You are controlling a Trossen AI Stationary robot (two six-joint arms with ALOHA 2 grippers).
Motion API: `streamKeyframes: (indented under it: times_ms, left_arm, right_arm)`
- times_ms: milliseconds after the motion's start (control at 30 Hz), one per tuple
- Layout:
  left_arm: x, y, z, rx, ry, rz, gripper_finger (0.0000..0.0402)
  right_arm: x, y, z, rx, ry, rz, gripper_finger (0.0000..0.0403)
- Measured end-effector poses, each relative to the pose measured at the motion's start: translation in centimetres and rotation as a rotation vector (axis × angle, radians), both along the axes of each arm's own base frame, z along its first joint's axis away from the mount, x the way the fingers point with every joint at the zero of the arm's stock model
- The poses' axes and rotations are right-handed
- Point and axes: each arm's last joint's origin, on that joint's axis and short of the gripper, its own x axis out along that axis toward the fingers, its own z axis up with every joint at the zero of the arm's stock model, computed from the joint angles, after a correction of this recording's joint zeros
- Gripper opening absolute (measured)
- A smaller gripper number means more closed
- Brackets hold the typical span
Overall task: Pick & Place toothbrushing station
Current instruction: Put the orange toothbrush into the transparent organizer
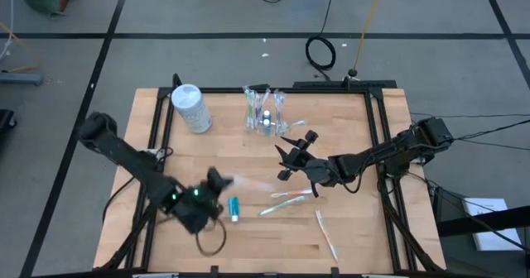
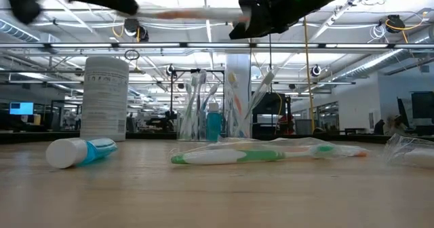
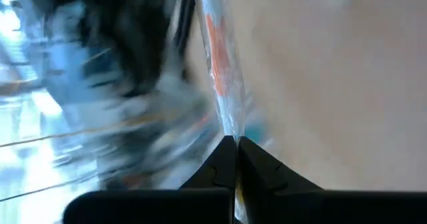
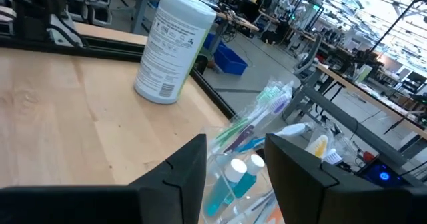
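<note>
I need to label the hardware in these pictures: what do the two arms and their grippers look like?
Both arms are dark, slim and jointed. The left arm shows small green lights near its wrist and a looped black cable. The right arm trails thin cables off the table. The right gripper has two dark, flat, angular fingers.

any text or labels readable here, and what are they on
No text can be read with confidence.
White cylindrical container: printed label with small lines of text and a barcode, too small to read.
Toothpaste tube lying on the table: print too blurred to read.
Wrapped toothbrush: no legible print.
</note>
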Motion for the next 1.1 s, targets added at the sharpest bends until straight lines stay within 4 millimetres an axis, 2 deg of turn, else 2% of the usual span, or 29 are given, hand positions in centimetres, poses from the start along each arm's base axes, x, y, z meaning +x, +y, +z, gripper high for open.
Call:
streamKeyframes:
  times_ms: [133, 333, 533, 733, 967, 1100]
  left_arm:
    - [0.3, 5.0, 1.5, 0.218, 0.123, 0.107, 0.0005]
    - [1.4, 12.7, 1.4, 0.403, 0.423, 0.270, 0.0009]
    - [2.4, 17.6, 1.1, 0.458, 0.608, 0.295, 0.0006]
    - [3.7, 19.8, 1.2, 0.624, 0.770, 0.190, 0.0006]
    - [4.6, 19.6, 0.6, 0.646, 0.830, -0.106, 0.0014]
    - [4.9, 19.7, 0.8, 0.660, 0.807, -0.146, 0.0019]
  right_arm:
    - [0.0, 0.0, 0.0, 0.000, -0.001, 0.001, 0.0142]
    - [0.0, 0.0, 0.0, 0.002, -0.002, 0.000, 0.0145]
    - [0.0, 0.0, 0.0, 0.002, -0.002, 0.001, 0.0144]
    - [0.0, 0.0, 0.0, 0.002, -0.002, 0.001, 0.0145]
    - [0.0, 0.0, 0.0, 0.002, -0.001, 0.001, 0.0146]
    - [0.0, 0.0, 0.0, -0.031, 0.027, 0.007, 0.0145]
